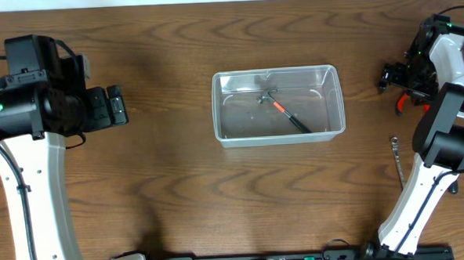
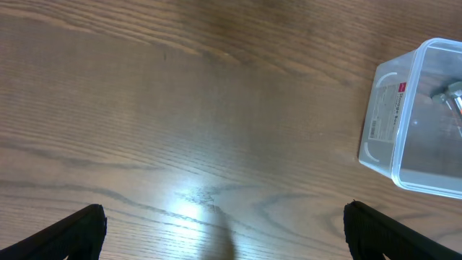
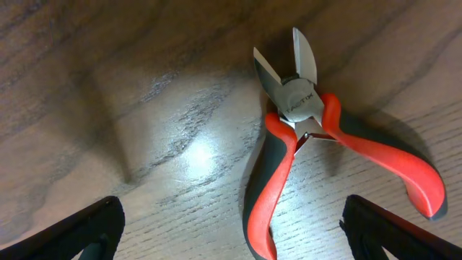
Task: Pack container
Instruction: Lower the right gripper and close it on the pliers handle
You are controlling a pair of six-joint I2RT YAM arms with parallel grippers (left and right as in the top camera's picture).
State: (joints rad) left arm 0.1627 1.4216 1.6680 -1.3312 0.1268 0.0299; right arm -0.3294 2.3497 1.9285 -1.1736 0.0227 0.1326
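Red-and-grey cutting pliers (image 3: 297, 97) lie on the tabletop (image 3: 144, 108) under my right hand (image 3: 231, 242), which is spread wide. My left hand (image 2: 225, 235) hangs wide too, holding nothing, off to one side of the container (image 1: 218, 107).

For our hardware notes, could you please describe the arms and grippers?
The left arm and right arm share white links, bulky black joint housings with small green lights, and thin black cables. The left gripper and right gripper have black fingers.
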